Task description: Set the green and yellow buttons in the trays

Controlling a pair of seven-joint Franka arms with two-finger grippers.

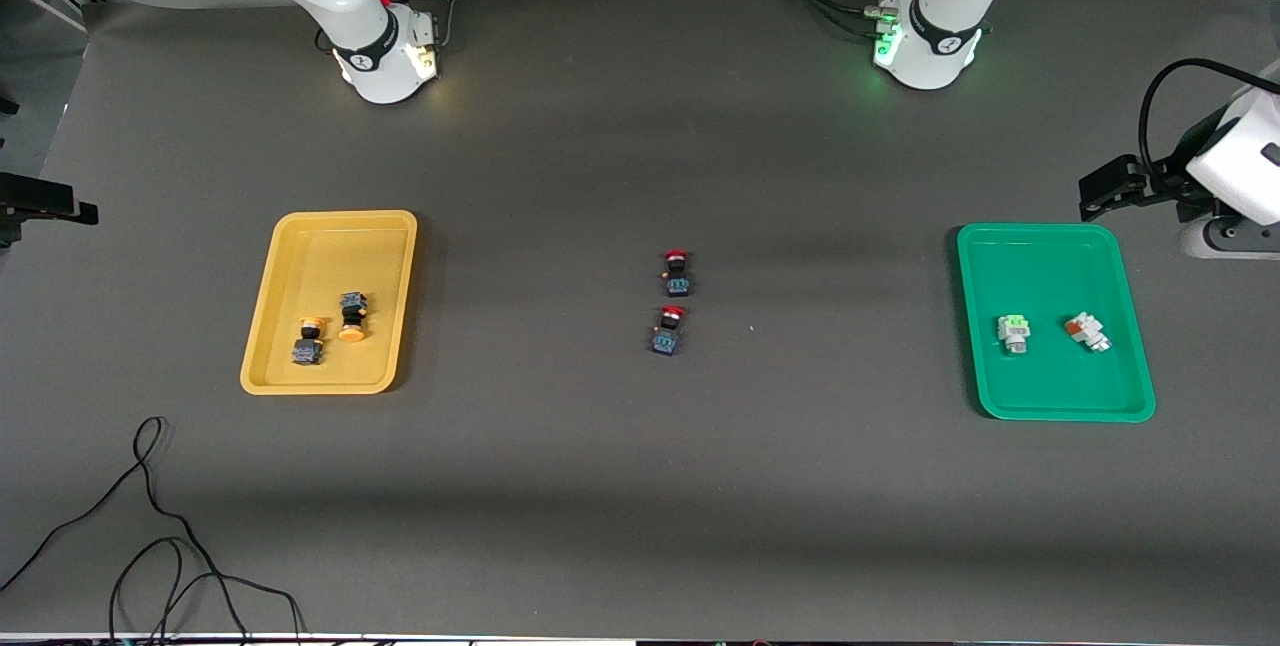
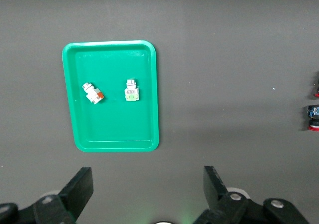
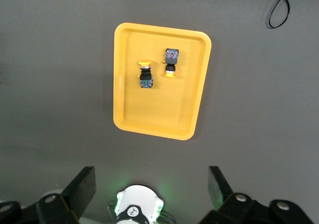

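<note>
yellow tray (image 1: 330, 226), left of centre in the front view: holds two yellow-capped buttons, one (image 1: 352, 316) beside the other (image 1: 308, 341), both in the tray's lower half, clear of its rim; upper half bare.
green tray (image 1: 1040, 238), right side of the front view: holds a green-topped button (image 1: 1014, 333) and an orange-marked button (image 1: 1087, 331), apart from each other and off the rim; upper half bare.
red-capped buttons, two, on the grey table (image 1: 640, 506) at frame centre: one (image 1: 677, 272) just above the other (image 1: 668, 329), well apart from both trays, open mat all round.
black cable (image 1: 150, 526), lower left corner of the front view.
left gripper (image 2: 147, 191): high over the mat beside the green tray, fingers (image 2: 79, 186) spread wide, nothing held.
right gripper (image 3: 152, 191): high over the mat beside the yellow tray, fingers (image 3: 82, 184) spread wide, nothing held.
</note>
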